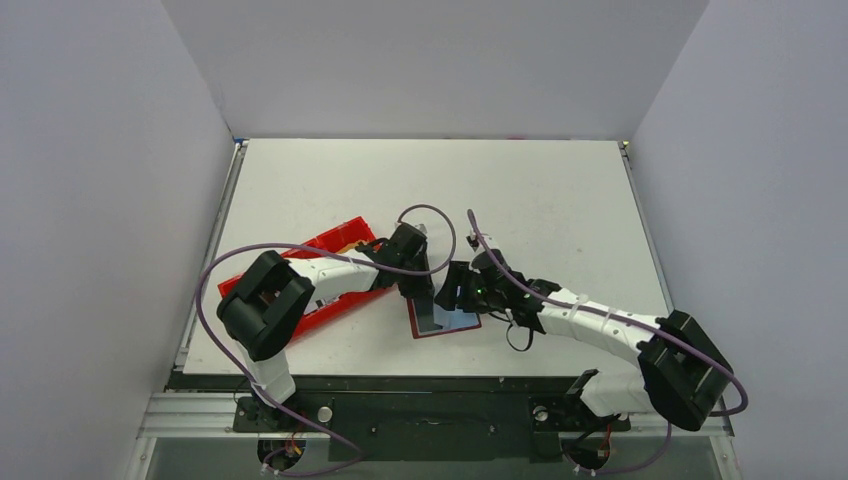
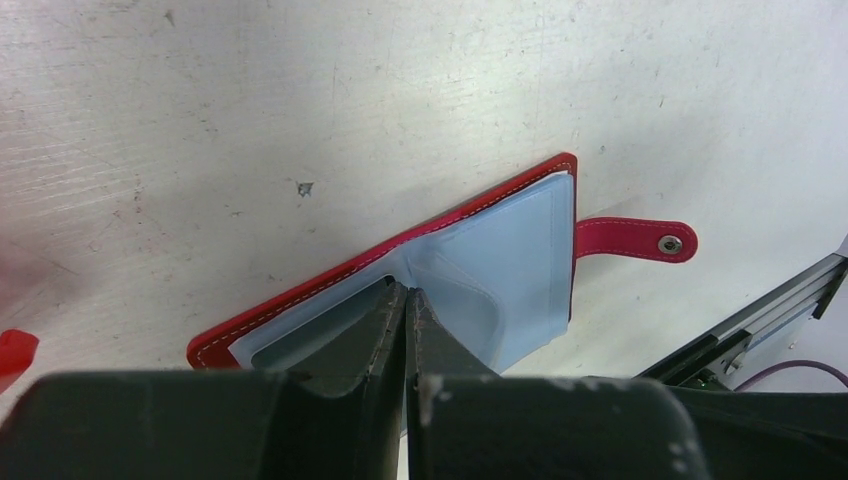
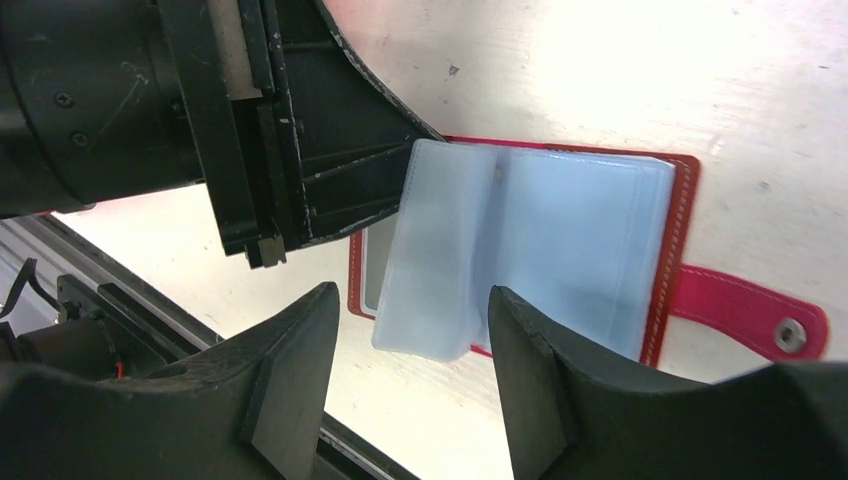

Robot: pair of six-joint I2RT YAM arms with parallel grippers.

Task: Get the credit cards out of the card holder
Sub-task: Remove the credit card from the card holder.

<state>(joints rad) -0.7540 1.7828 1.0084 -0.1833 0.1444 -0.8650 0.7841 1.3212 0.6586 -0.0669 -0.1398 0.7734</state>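
— How do my arms look?
— Your left arm [image 1: 335, 272] and right arm [image 1: 590, 318] have white links and black joints. A purple cable [image 1: 200, 295] loops at nine o'clock of the left, a second cable [image 1: 735, 383] at three o'clock of the right.
— The grippers?
— Your left gripper [image 2: 407, 300] and right gripper [image 3: 410, 310] have matte black, scuffed wedge fingers. A green light [image 1: 482, 291] glows on the right wrist.

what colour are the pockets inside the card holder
Pale grey-blue, slightly see-through pockets inside the red card holder. They show best in the right wrist view.

Overhead, two close-ups (shared card holder [image 1: 443, 321])
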